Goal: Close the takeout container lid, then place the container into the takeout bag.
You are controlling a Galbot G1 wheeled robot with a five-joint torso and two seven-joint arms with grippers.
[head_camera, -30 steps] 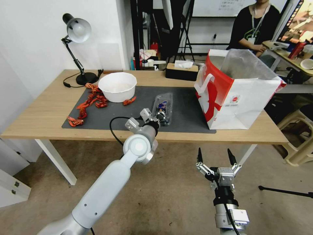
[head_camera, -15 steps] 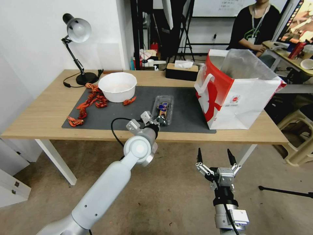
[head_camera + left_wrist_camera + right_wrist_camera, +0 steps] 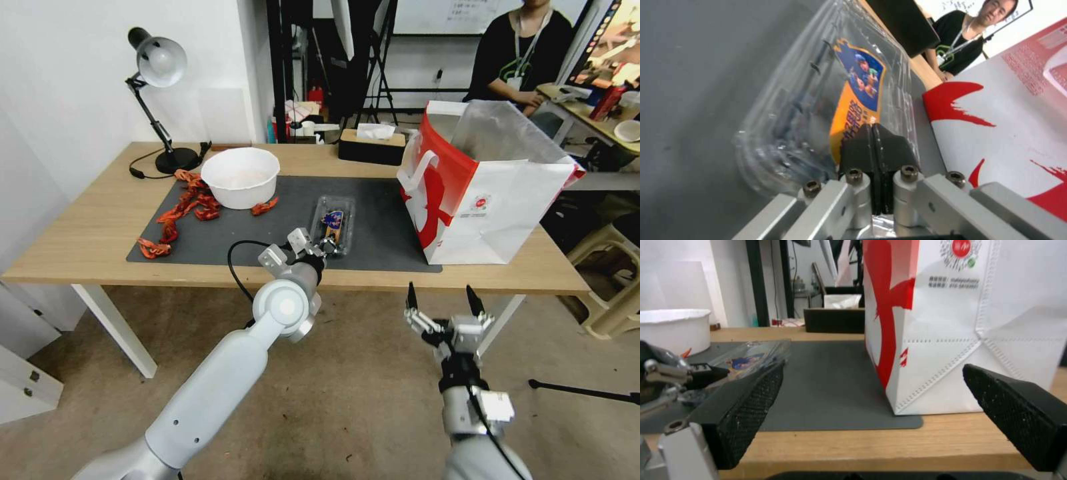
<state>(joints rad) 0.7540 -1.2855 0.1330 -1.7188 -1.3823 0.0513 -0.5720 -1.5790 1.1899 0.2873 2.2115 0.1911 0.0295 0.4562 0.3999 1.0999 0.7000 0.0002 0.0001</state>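
Setting: a robotics lab or test room. Evidence: light wooden work table (image 3: 100,233) against a plain white wall (image 3: 67,87); black tripod stands (image 3: 380,67) far behind it; white whiteboard (image 3: 460,17) on the far wall; bare concrete floor (image 3: 347,400).

White arms, black-padded silver pincers

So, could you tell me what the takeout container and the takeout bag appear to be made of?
The takeout container looks like thin clear plastic: glossy, see-through, with its contents and label visible through it. The takeout bag seems to be matte paper or a paper-like sheet with stitch-like seam lines, lined with crinkled silvery foil.
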